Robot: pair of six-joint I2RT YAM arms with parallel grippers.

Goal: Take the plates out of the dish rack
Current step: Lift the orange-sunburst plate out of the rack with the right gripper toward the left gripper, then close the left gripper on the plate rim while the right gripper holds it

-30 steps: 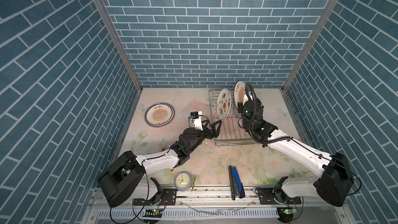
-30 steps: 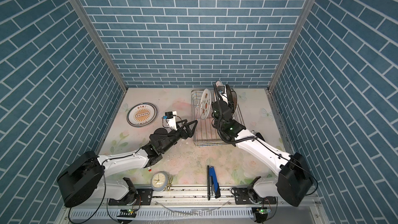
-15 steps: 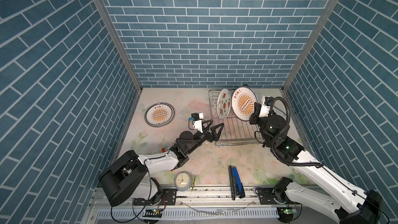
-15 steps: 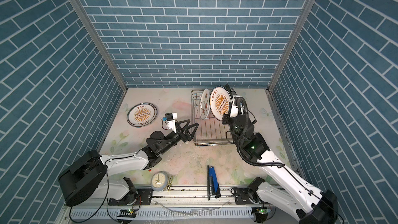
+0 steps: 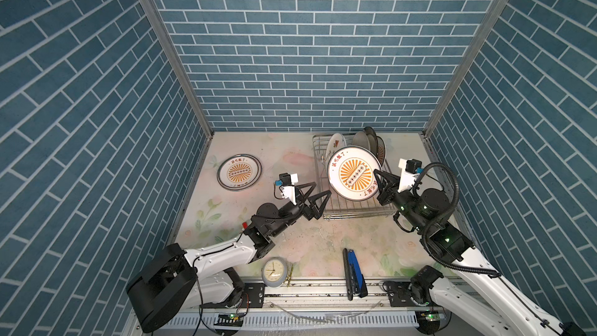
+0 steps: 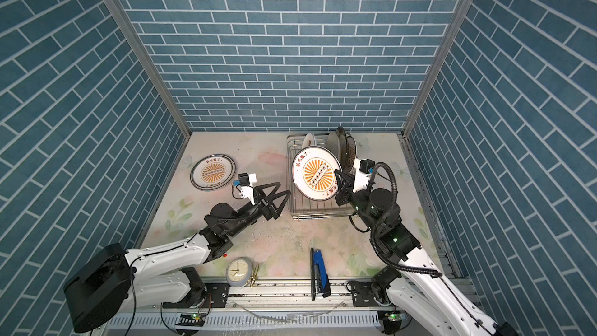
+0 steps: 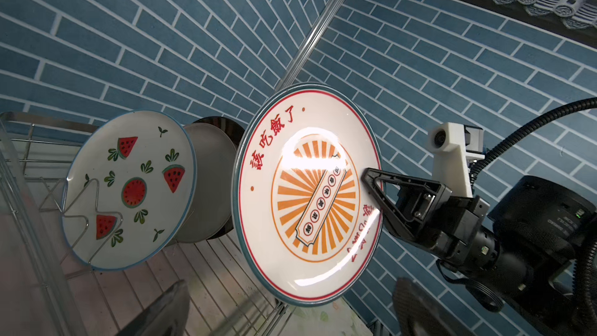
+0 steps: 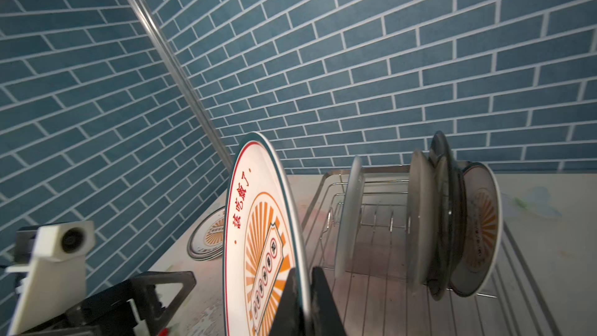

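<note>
The plates mostly stand in the silver wire dish rack (image 5: 352, 210). One big round white plate with an orange sun picture, red writing and a dark green rim, the sun plate (image 5: 352, 172), is up over the front part of the dish rack. It stands on its edge, and its picture side faces the left arm. The right gripper (image 5: 376, 174) is squeezed tight on the rim of the sun plate, with one black finger on each face. It is not clear whether the bottom of the sun plate touches the wires.

The left gripper (image 5: 322, 188) is wide open and holds nothing. It hangs just beside the front corner of the dish rack, near the sun plate but not touching it.

At the back of the dish rack, a round white plate with red watermelon pictures (image 7: 129, 189) leans on a wire prong. Beside it, toward the right arm, a plain grey round plate (image 7: 210, 182), a dark plate (image 8: 440, 147) and another orange sun plate (image 8: 478, 231) stand close together.

One more round plate with a sun picture (image 5: 239, 172) lies flat on the flowery table (image 5: 284, 156), well apart from the dish rack on the left arm's side.
</note>
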